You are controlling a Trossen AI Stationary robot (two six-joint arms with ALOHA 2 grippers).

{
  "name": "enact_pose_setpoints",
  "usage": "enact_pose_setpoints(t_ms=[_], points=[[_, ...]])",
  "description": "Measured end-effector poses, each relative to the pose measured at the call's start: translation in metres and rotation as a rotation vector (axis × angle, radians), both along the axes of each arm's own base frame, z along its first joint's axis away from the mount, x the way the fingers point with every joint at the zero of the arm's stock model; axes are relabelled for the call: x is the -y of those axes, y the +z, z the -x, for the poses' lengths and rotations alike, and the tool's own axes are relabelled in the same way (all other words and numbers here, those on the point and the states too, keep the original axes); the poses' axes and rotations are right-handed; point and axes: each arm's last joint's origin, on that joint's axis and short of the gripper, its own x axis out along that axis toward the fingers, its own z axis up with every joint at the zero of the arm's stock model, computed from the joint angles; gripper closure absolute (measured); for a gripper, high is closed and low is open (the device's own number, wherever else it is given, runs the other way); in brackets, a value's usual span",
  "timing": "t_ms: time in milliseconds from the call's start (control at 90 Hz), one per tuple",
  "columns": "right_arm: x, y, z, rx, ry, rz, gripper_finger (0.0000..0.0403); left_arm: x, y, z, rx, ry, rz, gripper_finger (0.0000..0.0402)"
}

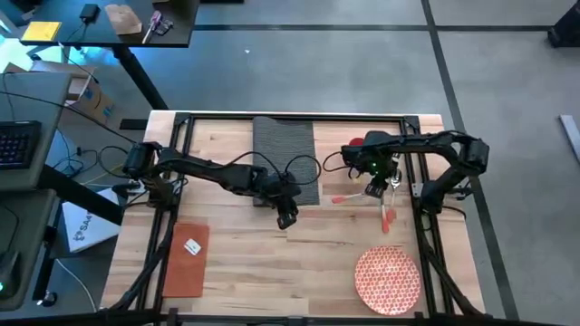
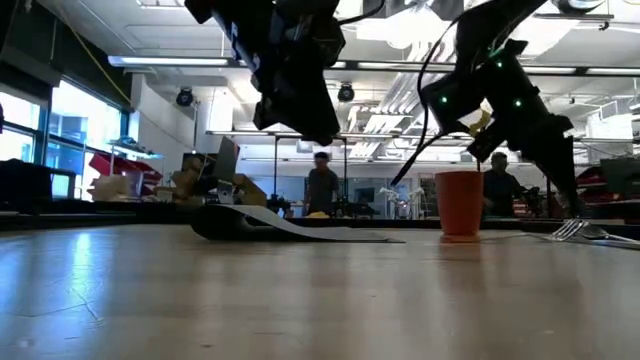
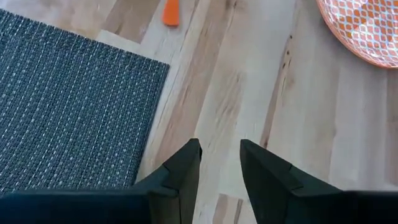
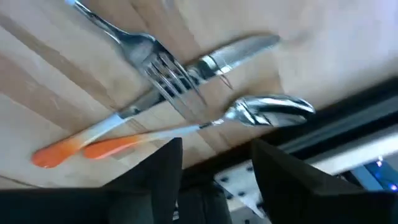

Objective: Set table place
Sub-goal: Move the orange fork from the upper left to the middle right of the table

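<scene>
Left gripper (image 1: 287, 220) released, holding nothing, over bare table (image 1: 272, 263) beside placemat (image 1: 285, 149). Right gripper (image 4: 214, 165) spread, ungrasping, above crossed fork (image 4: 140, 46), spoon (image 4: 267, 109), knife (image 4: 236, 53). Cup (image 2: 460, 203) upright, contents unseen. Plate (image 1: 388, 280) holds nothing; napkin (image 1: 186, 259) front-left

The left arm reaches in from 9 o'clock toward the middle of the table, elbow bent, its wrist turned down. The left gripper (image 1: 287, 217) hangs just past centre, toward 6 o'clock; its fingers (image 3: 183, 171) stand apart with nothing between them. The right arm comes in from 3 o'clock and folds back on itself. The right gripper (image 1: 373, 188) points down, fingers (image 4: 158, 171) spread and empty.
</scene>
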Motion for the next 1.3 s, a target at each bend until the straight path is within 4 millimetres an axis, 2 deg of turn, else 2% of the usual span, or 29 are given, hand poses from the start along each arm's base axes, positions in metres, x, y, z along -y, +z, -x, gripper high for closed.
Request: enact_pose_setpoints(t_ms=[144, 322, 422, 544, 778, 900, 989, 1300], points=[[-0.013, 0.02, 0.003, 0.127, -0.114, -0.033, 0.0239, 0.0, 0.004, 0.006, -0.028, -0.003, 0.002, 0.03], [-0.051, 0.035, 0.005, 0.432, -0.216, -0.067, 0.0258, -0.003, 0.022, 0.026, -0.08, 0.013, -0.055, 0.03], [-0.072, 0.033, -0.004, 0.632, -0.265, -0.075, 0.0268, -0.005, 0.038, 0.039, -0.069, 0.014, -0.088, 0.03], [-0.086, 0.021, -0.024, 0.792, -0.356, -0.054, 0.0291, -0.007, 0.057, 0.053, -0.029, 0.024, -0.127, 0.03], [-0.082, -0.02, -0.057, 0.726, -0.464, 0.139, 0.0394, -0.011, 0.084, 0.071, 0.057, 0.044, -0.221, 0.03], [-0.077, -0.041, -0.067, 0.648, -0.486, 0.182, 0.0396, -0.011, 0.088, 0.076, 0.059, 0.038, -0.237, 0.03], [-0.077, -0.05, -0.075, 0.645, -0.481, 0.187, 0.0401, -0.011, 0.088, 0.077, 0.047, 0.036, -0.238, 0.03], [-0.076, -0.056, -0.087, 0.663, -0.476, 0.199, 0.0403, -0.012, 0.086, 0.08, 0.017, 0.039, -0.235, 0.03]])
